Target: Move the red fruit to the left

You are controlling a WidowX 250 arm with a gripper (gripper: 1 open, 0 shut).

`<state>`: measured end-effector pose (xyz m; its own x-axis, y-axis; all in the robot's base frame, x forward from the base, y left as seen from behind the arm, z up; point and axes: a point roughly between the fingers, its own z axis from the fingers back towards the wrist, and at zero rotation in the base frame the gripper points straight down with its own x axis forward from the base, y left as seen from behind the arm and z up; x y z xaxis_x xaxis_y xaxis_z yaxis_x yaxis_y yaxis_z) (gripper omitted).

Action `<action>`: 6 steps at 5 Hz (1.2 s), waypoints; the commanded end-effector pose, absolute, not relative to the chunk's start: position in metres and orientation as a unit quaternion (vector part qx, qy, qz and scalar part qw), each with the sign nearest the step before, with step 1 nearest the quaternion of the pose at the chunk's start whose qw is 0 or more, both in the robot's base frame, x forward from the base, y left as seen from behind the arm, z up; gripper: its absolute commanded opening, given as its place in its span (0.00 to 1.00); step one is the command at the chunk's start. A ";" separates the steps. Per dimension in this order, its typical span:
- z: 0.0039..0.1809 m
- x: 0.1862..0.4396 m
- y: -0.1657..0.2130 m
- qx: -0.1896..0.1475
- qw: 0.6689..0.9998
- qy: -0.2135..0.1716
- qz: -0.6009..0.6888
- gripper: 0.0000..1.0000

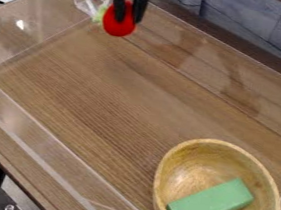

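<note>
1. A wooden bowl (219, 194) is sitting at about 5 o'clock on the wood-grain table (116, 103), and 1 green rectangular block (211, 204) is lying slantwise inside it, resting against the bowl's inner wall.
2. A clear plastic tray wall (21, 26) is running round the table surface; the bowl is standing inside it.
3. The gripper (125, 5) is hanging at about 11 o'clock, pointing straight down from above, its dark body partly cut off by the top edge.
4. Its fingers are clamping the red fruit (118, 20) between them, the fruit showing just below the dark body.
5. The red fruit is being held clear of the table, near the tray's far left corner and well apart from the bowl.
</note>
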<state>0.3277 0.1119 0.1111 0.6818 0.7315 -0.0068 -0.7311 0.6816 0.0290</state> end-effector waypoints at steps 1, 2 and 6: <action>0.136 0.337 0.126 0.023 0.915 -0.033 0.401 0.00; 0.131 0.341 0.133 0.039 0.916 -0.033 0.398 0.00; 0.073 0.335 0.169 0.073 0.901 -0.010 0.428 0.00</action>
<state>0.3321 0.1630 0.0570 0.6407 0.7671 0.0341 -0.7629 0.6309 0.1416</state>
